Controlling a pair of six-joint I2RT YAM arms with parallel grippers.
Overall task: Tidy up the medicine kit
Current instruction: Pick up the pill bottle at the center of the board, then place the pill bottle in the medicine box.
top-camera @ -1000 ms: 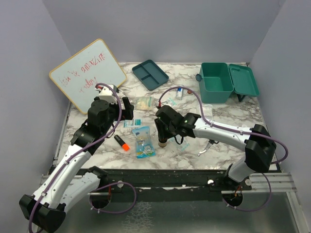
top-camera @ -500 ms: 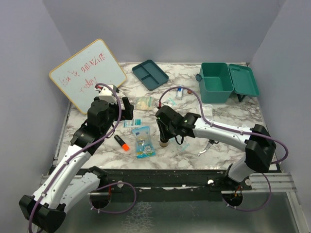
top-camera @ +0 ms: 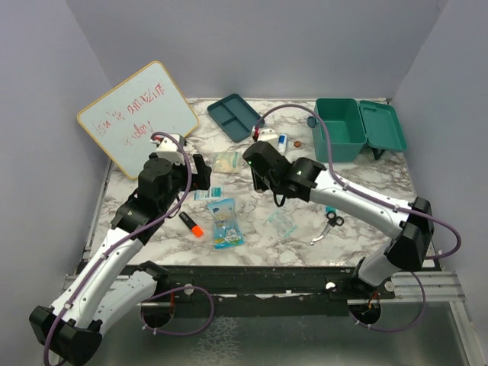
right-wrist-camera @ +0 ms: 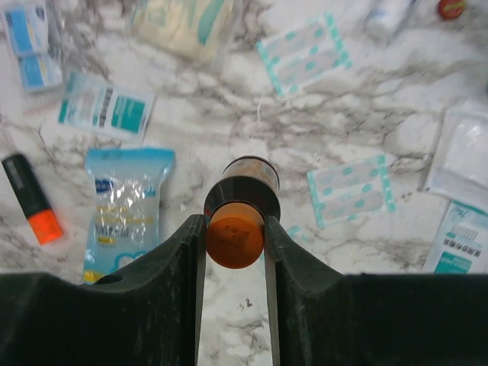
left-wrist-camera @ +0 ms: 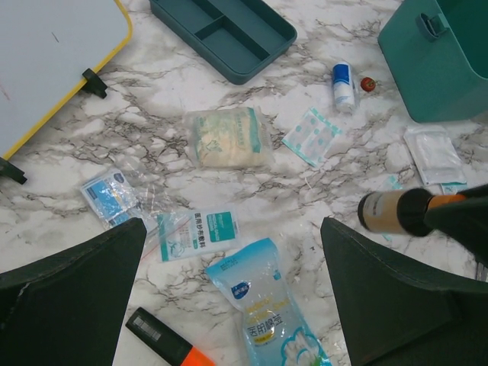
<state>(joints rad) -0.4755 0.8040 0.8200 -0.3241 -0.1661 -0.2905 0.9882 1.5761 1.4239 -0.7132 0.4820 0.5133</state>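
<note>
Marbled white desk (top-camera: 366, 183) is sitting between plain lilac walls, strewn with small sachets. The medicine kit (top-camera: 339, 131) is standing at the far right corner of the desk with its lid hanging open to the right. A divided teal tray (top-camera: 236, 117) is lying to its left, and a whiteboard (top-camera: 137, 114) is leaning at the far left. The right tool (right-wrist-camera: 235, 232) is clamping a brown bottle (right-wrist-camera: 244, 181) at its orange cap, holding it up off the desk above some plaster strips (right-wrist-camera: 351, 191). The left tool (left-wrist-camera: 232, 229) is hovering with its jaws spread wide, gripping nothing. Below it are lying a blue-topped clear packet (left-wrist-camera: 263, 305), a black-and-orange marker (left-wrist-camera: 164, 339) and a wrapped gauze roll (left-wrist-camera: 226, 137). Scissors (top-camera: 329, 221) are lying beside the right arm.
</note>
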